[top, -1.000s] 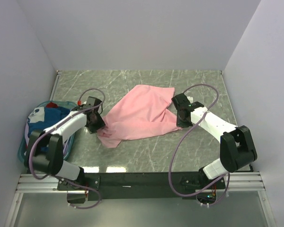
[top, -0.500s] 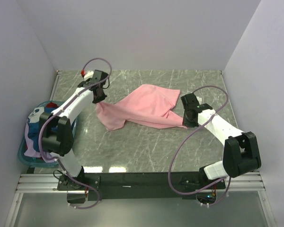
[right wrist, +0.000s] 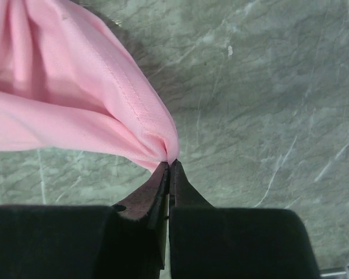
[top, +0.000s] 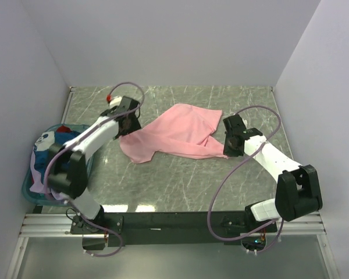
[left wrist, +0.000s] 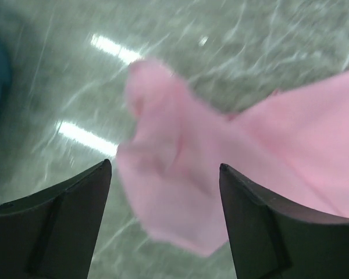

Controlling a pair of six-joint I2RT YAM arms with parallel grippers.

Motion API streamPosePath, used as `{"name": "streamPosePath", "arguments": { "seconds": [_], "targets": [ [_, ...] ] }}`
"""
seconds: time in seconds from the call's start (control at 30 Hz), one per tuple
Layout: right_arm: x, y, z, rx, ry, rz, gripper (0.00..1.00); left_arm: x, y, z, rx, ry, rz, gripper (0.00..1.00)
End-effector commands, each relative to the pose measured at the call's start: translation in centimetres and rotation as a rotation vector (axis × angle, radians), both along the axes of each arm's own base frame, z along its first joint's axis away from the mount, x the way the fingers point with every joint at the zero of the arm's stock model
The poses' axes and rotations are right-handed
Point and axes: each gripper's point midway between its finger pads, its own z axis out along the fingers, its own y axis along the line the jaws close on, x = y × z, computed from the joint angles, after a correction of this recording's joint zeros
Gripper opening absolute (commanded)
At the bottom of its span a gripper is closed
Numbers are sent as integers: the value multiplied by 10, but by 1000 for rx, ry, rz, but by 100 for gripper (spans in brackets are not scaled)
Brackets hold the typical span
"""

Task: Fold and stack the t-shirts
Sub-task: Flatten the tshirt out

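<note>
A light pink t-shirt (top: 174, 135) lies bunched in the middle of the table. My left gripper (top: 127, 125) is open at the shirt's left end; in the left wrist view the jaws (left wrist: 164, 165) stand wide apart with the pink cloth (left wrist: 180, 151) loose and blurred below them. My right gripper (top: 227, 150) is shut on the shirt's right corner; the right wrist view shows the fingertips (right wrist: 170, 164) pinching a gathered fold of the pink cloth (right wrist: 75, 104). Blue, white, red and purple shirts (top: 52, 145) are bunched in the basket at the left.
A teal plastic basket (top: 27, 185) stands at the table's left edge against the left wall. Walls close in the table at the back and both sides. The green marbled tabletop (top: 180, 180) is bare in front of the shirt.
My left gripper carried the shirt's left end toward the back, then opened and let it drop. The right gripper moved slightly right, still holding its corner.
</note>
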Motion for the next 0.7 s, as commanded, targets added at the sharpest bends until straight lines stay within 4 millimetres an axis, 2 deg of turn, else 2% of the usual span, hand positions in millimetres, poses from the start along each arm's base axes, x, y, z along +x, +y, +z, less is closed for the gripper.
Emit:
{"name": "streamPosePath", "arguments": {
  "seconds": [0.0, 0.03, 0.07, 0.13, 0.17, 0.2, 0.27, 0.43, 0.67],
  "targets": [
    [9, 6, 18, 45, -74, 15, 0, -38, -1, 28, -177, -88, 69, 80],
    [8, 8, 18, 54, -76, 19, 0, -48, -4, 22, -209, -80, 58, 81],
    [8, 8, 18, 57, -78, 20, 0, -62, -9, 3, -255, -53, 48, 81],
    [8, 11, 19, 71, -83, 25, 0, -73, -14, 3, -316, -83, 17, 81],
    [8, 11, 19, 72, -84, 26, 0, -86, -11, -16, -317, -55, 20, 80],
    [7, 12, 17, 75, -82, 27, 0, -83, -16, -12, -347, -92, 0, 77],
    [7, 14, 17, 90, -81, 31, 0, -88, -17, -24, -356, -76, -14, 74],
    [7, 17, 15, 103, -77, 39, 0, -82, -22, -41, -353, -30, -21, 64],
    [6, 17, 16, 104, -79, 48, 0, -71, -23, -64, -313, 26, -10, 56]
  ]
}}
